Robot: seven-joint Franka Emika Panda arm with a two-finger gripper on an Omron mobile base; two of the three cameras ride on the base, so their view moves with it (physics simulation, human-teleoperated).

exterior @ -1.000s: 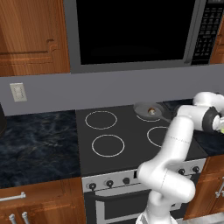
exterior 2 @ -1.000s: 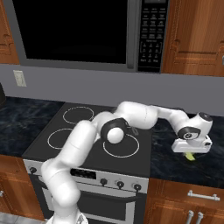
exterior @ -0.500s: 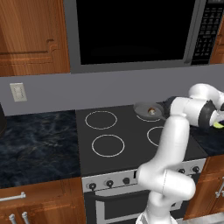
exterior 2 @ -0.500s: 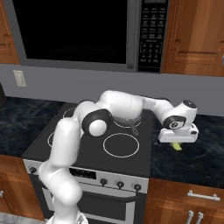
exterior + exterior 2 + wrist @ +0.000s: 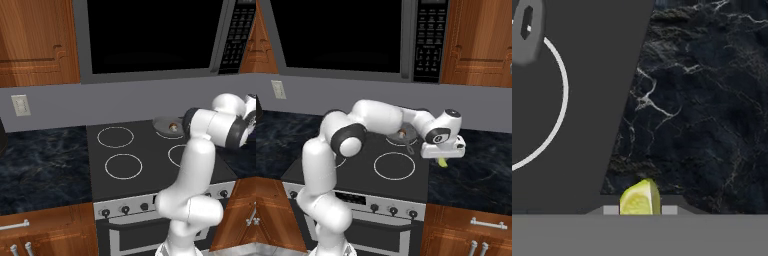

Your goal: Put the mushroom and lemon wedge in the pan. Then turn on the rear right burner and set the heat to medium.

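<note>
Lemon wedge pinched in the gripper, lifted off the worktop beside the stove's right edge; the mushroom already lies in the pan.

Left base view: the pan (image 5: 167, 126) sits at the back right of the black stove top (image 5: 145, 157) over the rear right burner, with the mushroom (image 5: 173, 127) inside it, so one of the two loads looks done; the arm's forearm reaches past the stove's right edge. Right base view: the gripper (image 5: 442, 159) hangs over the dark marble worktop (image 5: 476, 170) just right of the stove's right edge, jaws closed narrow on the lemon wedge (image 5: 442, 162), which pokes out below them, apparently clear of the stone, ready to be carried toward the pan (image 5: 406, 132). Hand view: the lemon wedge (image 5: 640, 198) is held between the fingertips, with the worktop (image 5: 702, 100) below it and a front burner ring (image 5: 554, 120) beside it.
</note>
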